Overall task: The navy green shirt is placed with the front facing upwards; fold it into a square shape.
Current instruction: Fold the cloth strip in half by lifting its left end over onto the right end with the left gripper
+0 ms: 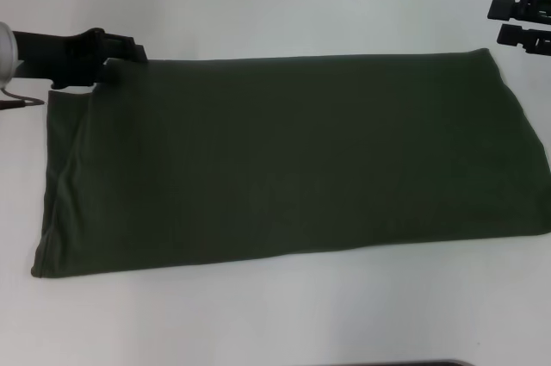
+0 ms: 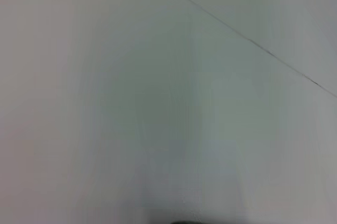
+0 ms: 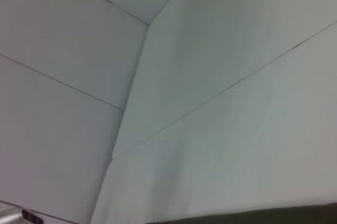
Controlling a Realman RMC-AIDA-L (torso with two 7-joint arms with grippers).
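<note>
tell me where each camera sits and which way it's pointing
Head view: on the robot's head, looking forward and down at the shirt folded into a long band on the white table; left end effector at its far-left corner, right end effector off its far-right corner.
Left wrist view: only bare table; no own fingers.
Right wrist view: table panels, a shirt edge.
Shared: head and right wrist both show the shirt.

White table (image 1: pixel 275 4) fills most of the head view. It's flat & plain. A thin dark line (image 2: pixel 247 39) runs across the white top in the left wrist view. Right wrist view shows white panels (image 3: pixel 73 39) w/ thin dark seams (image 3: pixel 63 83) between them, meeting at a corner. Small dark strip (image 1: pixel 439 363) at the near edge of the head view; can't tell what it is.
</note>
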